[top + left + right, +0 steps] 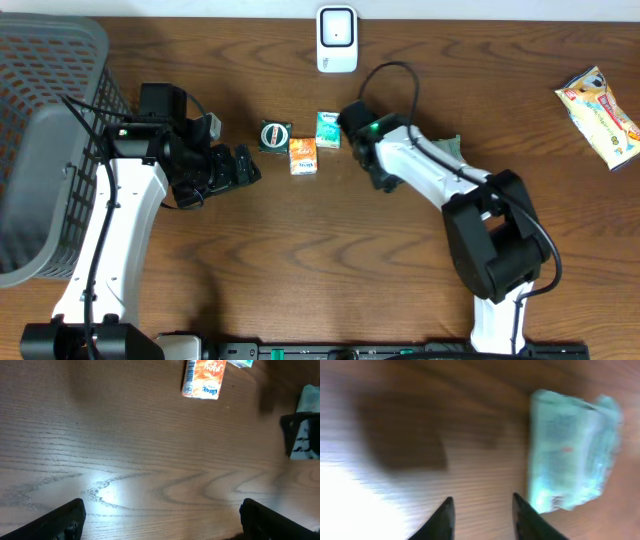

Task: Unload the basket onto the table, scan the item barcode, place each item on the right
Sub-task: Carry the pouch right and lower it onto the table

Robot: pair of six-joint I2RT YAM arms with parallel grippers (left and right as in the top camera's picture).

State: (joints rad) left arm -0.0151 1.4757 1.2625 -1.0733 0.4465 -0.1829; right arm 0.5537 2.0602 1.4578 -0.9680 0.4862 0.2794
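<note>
Toward the robot from the white scanner, a teal tissue pack lies flat on the bench. An orange pack sits close beside it, slightly farther from the scanner, and a dark square packet lies on the left arm's side. The right pincer sits just beside the teal pack, its fingers slightly spread over bare wood, pinching nothing. The left pincer, farther from the scanner, is spread wide and empty.

The orange packet carries white script lettering, upside down and too blurred to read. Its blue brand name reads "Kleenex".
</note>
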